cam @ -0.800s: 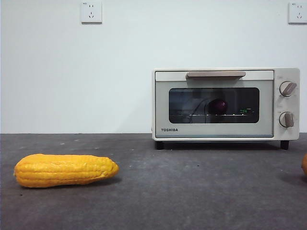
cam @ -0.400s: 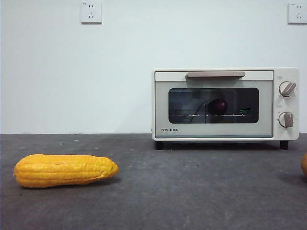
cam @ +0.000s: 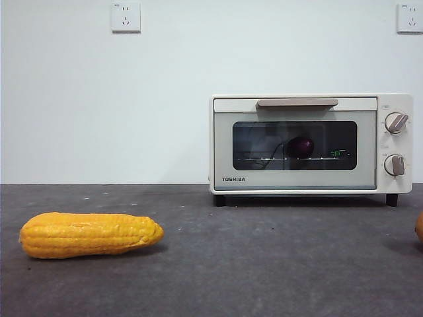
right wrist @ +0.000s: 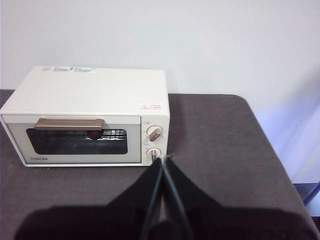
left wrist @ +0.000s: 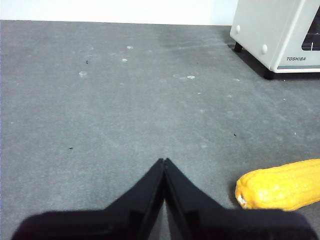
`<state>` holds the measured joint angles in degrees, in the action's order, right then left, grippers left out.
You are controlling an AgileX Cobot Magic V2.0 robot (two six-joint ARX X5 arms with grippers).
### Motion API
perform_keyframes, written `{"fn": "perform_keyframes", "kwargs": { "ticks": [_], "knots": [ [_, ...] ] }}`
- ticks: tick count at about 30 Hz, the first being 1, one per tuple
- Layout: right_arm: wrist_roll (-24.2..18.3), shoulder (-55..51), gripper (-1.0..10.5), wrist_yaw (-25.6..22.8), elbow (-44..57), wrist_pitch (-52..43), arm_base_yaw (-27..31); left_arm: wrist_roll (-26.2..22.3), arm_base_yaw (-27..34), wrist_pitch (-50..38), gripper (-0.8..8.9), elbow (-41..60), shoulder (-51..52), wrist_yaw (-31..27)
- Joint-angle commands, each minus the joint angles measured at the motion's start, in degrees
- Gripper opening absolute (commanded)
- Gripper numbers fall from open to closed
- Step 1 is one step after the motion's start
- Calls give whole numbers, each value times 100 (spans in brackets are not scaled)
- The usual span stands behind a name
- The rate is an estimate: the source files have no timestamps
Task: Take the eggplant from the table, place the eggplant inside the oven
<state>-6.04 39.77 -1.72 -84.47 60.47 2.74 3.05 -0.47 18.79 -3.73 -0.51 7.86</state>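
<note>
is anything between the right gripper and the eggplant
Yes: the oven's shut glass door. The eggplant already sits inside on the rack, behind it. The right gripper, jaws shut, hangs in front of the oven.

Cream-white oven (cam: 310, 144) with dark glass, dark-purple eggplant (cam: 302, 146), yellow ridged corn cob (cam: 90, 234), speckled grey table (cam: 264, 264)

The oven (cam: 310, 144) is sitting on the table (cam: 264, 264), at the back and to the right, close to the wall (cam: 198, 79). The eggplant (cam: 301, 146) is lying inside the oven, behind its shut door. The corn cob (cam: 89, 234) is lying on the table, nearer and to the left.
</note>
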Motion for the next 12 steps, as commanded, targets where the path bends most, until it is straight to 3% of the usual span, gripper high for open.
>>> {"fn": "perform_keyframes", "kwargs": {
  "ticks": [1, 12],
  "knots": [
    [-24, -284, 1, -22, 9, 20, 66, 22, 17, -37, -4, 44, -2, 0],
    [0, -1408, 1, -22, 1054, -57, 76, 22, 17, -37, -4, 44, -2, 0]
  ]
}}
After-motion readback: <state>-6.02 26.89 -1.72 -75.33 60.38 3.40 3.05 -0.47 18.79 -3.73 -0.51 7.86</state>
